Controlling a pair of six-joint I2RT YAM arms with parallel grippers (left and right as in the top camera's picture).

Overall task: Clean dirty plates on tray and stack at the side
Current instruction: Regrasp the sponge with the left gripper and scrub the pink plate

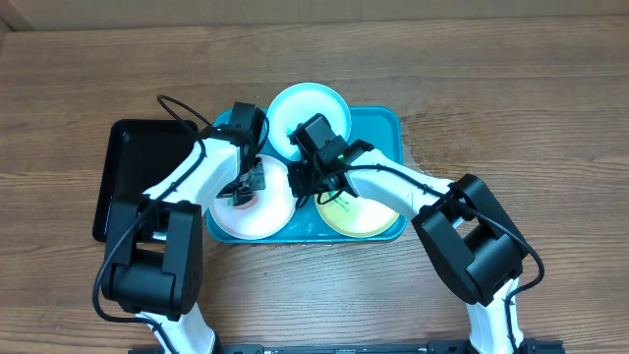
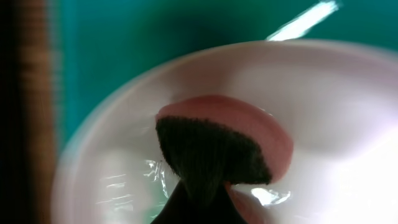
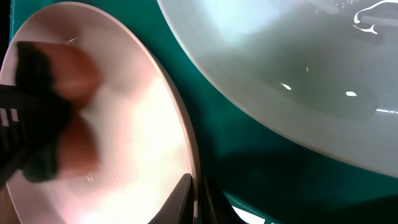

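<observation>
The turquoise tray [image 1: 383, 128] holds three plates: light blue [image 1: 310, 110] at the back, white [image 1: 260, 218] front left, pale yellow with green marks in its middle front right. My left gripper [image 1: 244, 185] is shut on a pink sponge with a dark scouring face [image 2: 236, 137] and presses it onto the white plate [image 2: 348, 112]. My right gripper [image 1: 303, 182] is shut on the white plate's right rim; in the right wrist view its fingers [image 3: 196, 196] pinch the rim of the white plate [image 3: 137, 124]. The light blue plate [image 3: 280, 50] lies beyond.
A smaller black tray [image 1: 138, 177] lies on the wooden table just left of the turquoise tray. Bare wood [image 1: 511, 118] lies to the right of the tray. The two arms meet closely over the tray's middle.
</observation>
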